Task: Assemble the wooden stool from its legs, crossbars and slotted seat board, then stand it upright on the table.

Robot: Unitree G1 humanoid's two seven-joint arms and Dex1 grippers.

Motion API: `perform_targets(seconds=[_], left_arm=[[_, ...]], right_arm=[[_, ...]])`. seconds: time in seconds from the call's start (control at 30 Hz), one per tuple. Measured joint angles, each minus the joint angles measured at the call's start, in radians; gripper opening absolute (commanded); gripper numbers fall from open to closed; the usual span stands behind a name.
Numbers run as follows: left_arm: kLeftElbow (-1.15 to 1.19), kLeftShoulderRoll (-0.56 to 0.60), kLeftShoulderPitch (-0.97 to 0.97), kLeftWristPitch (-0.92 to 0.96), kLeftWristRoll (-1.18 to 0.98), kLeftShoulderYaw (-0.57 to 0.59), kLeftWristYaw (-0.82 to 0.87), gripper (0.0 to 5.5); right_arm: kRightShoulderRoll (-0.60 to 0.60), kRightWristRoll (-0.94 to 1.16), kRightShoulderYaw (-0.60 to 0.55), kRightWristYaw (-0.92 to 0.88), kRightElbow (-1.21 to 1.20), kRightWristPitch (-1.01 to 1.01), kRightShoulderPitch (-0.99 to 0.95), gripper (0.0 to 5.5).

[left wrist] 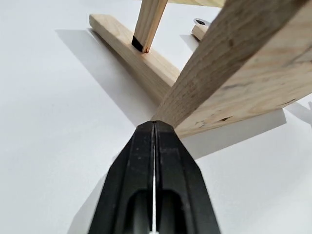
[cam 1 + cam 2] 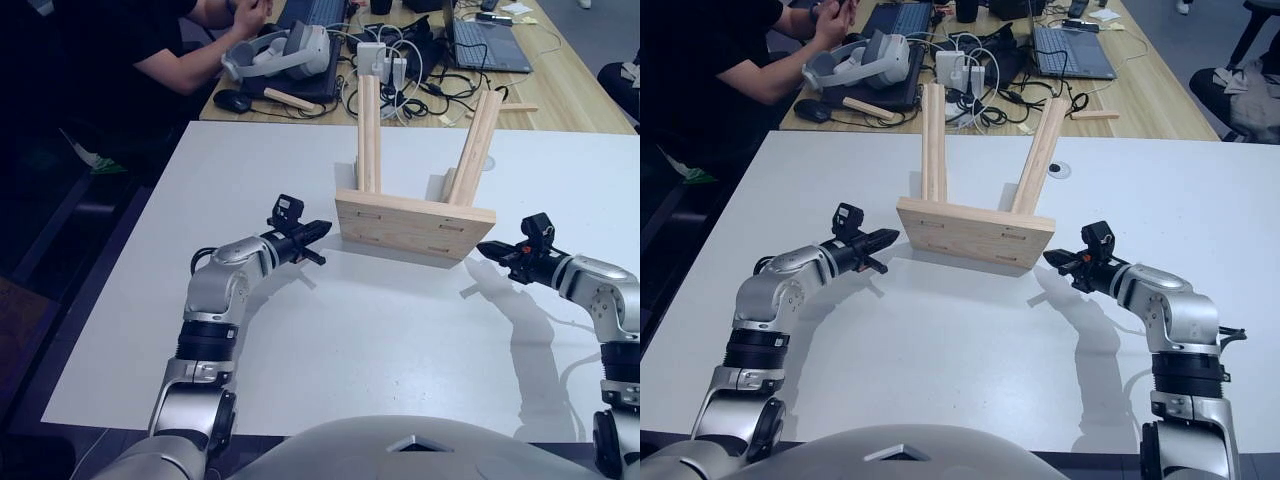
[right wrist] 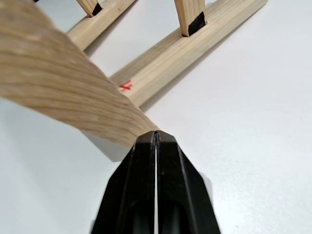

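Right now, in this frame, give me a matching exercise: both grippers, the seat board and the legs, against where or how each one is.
Things:
1. left gripper
2. right gripper
3. seat board
4. legs

Places or states:
A. on edge on the table
B. shut, at the board's right end
C. stretching away from the robot
D. shut, at the board's left end

Pairs: 1-D, 2-B, 3-A, 4-C

We record pale, straight-grained wood on the stool [image 2: 415, 225] (one leg [image 3: 165, 63] bears a red mark [image 3: 126, 86]); the bench [image 2: 300, 330] is plain white.
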Motion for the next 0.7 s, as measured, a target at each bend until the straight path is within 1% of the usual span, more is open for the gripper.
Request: perform_targets(seconds=[0.17, 0.4, 0.7], left_arm=[[0.039, -0.002, -0.031, -0.019, 0.064, -0.072, 0.002, 0.01], [0.101, -0.005, -0.091, 0.015, 0.145, -0.133, 0.027, 0.01], [0.159, -0.008, -0.121, 0.001, 0.192, -0.154, 0.023, 0.01]], right_arm=[[0.002, -0.097, 0.080, -0.053, 0.065, -0.050, -0.037, 0.00], [0.034, -0.118, 0.117, -0.055, 0.073, -0.063, -0.062, 0.00], [0.068, -0.131, 0.140, -0.055, 0.109, -0.086, -0.103, 0.00]])
